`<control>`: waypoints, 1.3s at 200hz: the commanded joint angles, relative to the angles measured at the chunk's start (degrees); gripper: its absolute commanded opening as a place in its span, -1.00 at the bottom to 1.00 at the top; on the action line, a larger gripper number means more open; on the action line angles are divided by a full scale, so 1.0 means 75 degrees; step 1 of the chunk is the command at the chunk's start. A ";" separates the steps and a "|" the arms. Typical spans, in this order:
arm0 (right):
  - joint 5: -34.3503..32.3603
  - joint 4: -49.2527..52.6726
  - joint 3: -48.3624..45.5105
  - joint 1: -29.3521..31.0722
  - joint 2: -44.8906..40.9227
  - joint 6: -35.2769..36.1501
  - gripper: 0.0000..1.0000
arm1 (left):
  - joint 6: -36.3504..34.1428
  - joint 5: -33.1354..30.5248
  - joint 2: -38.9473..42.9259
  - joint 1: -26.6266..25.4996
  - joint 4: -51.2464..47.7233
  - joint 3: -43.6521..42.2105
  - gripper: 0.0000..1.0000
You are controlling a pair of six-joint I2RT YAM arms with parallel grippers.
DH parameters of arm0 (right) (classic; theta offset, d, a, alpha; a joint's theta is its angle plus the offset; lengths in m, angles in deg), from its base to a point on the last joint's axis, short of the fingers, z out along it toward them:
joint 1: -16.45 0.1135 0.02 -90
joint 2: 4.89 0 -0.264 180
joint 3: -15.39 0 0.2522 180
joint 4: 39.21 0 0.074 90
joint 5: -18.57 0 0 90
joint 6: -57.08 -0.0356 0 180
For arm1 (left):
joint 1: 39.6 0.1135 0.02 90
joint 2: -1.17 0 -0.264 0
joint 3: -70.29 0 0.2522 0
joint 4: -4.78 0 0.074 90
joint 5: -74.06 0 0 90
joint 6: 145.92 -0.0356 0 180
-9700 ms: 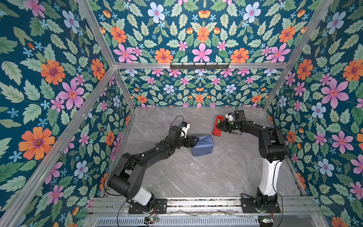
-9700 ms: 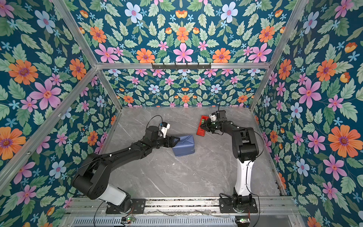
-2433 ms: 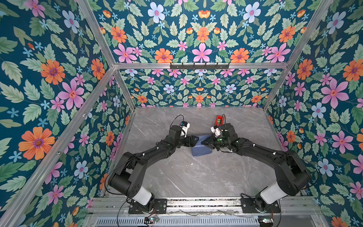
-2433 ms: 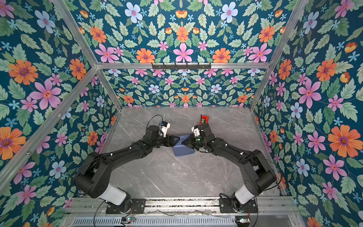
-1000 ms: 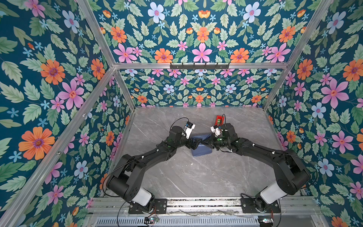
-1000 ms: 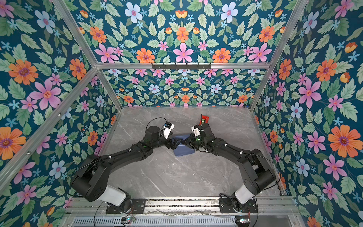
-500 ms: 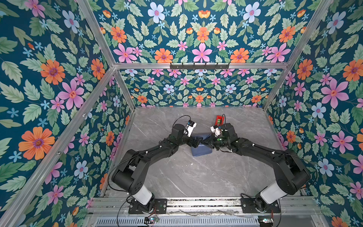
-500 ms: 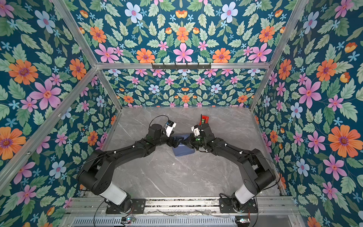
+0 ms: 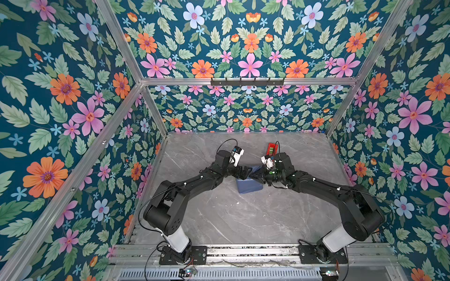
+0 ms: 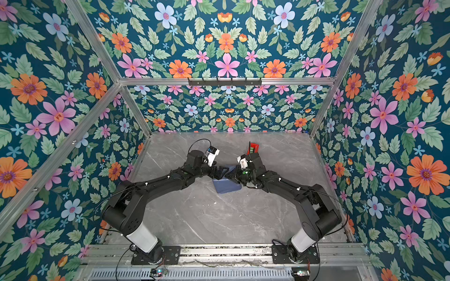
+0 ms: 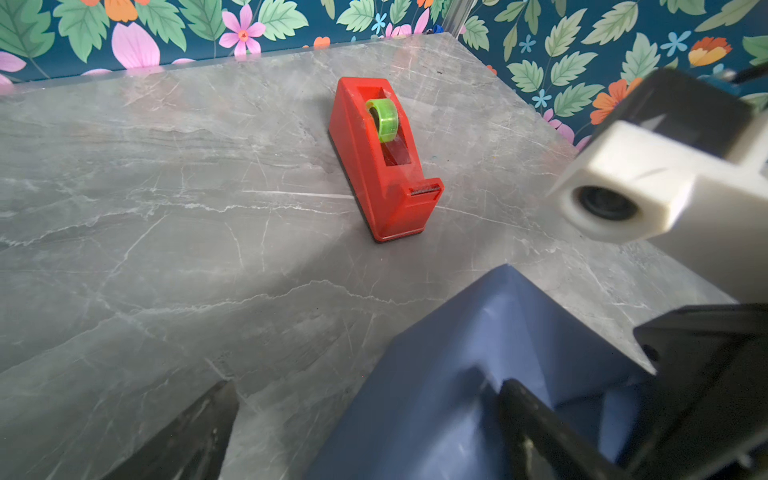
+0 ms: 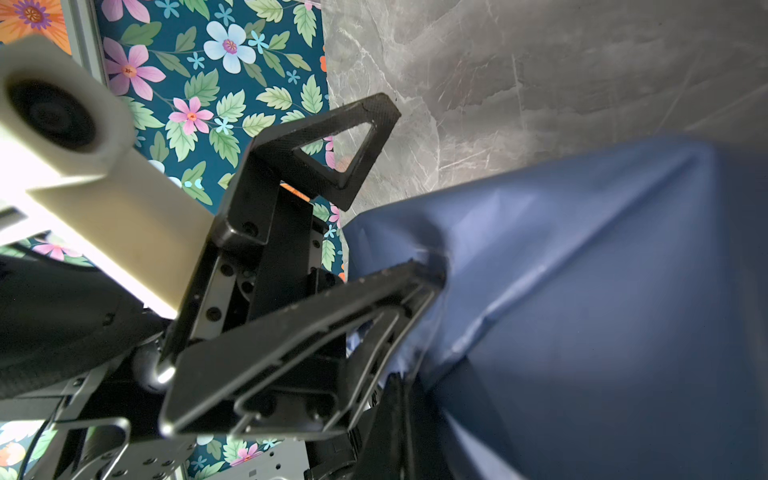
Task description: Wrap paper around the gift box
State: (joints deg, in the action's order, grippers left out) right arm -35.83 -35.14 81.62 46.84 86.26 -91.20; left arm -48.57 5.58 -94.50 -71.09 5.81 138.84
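Box: I can't see it bare. It sits mid-floor on the table (image 9: pixel 243 219), fully under the paper (image 9: pixel 250 186), dark face out, between my two arms.
Right gripper (image 12: pixel 429 273): the fingers are pressed together, tips dimpling a paper fold at the box's upper edge. By my read it pins the fold rather than pinching it.
Left gripper (image 9: pixel 244 171): spread wide, holding nothing. One finger (image 11: pixel 536 424) lies over the paper and the other (image 11: pixel 195 432) hangs over bare table beside it.
Dispenser (image 11: pixel 384 162): red, upright, behind the box toward the back wall and apart from both grippers. Its long axis runs roughly front to back, cutter end toward the box.
Key relation: in both top views the dispenser sits slightly nearer my right arm, but that one is busy on the fold. The left is free, and its wrist view looks straight at the dispenser.
Stage: I judge wrapping nearly done, taping under way.
Risk: lifting the right tips may let the fold spring open.
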 commanded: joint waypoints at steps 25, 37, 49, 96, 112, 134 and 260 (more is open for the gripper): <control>-0.0316 0.0747 -0.0011 0.0003 0.0010 0.0104 -1.00 | -0.0101 -0.0355 -0.0110 0.0079 -0.0761 -0.0071 0.97; -0.0316 0.0798 0.0043 0.0010 -0.0022 0.0129 -1.00 | -0.0125 -0.0371 -0.0099 0.0102 -0.0764 -0.0140 0.97; -0.0316 0.0800 0.0076 0.0008 -0.0037 0.0139 -1.00 | -0.0137 -0.0336 -0.0097 0.0108 -0.0753 -0.0207 0.97; -0.0171 0.0722 0.0153 0.0005 -0.0162 0.0090 -0.88 | -0.0275 -0.0291 -0.0098 0.0119 -0.0800 -0.0343 0.96; -0.0033 0.0533 0.0112 0.0003 -0.0223 -0.0023 -0.84 | -0.0312 -0.0303 -0.0087 0.0120 -0.0811 -0.0355 0.95; 0.0110 0.0362 0.0059 0.0010 -0.0326 -0.0121 -0.81 | -0.0319 -0.0300 -0.0098 0.0119 -0.0800 -0.0355 0.95; -0.0098 0.1227 -0.0556 -0.0003 -0.1722 0.0283 -0.61 | -0.0295 -0.0267 -0.0005 0.0120 -0.0729 -0.0373 0.94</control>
State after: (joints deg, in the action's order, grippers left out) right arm -34.35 -30.03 76.92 46.86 75.95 -92.45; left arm -48.46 6.37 -94.33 -70.37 8.76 136.59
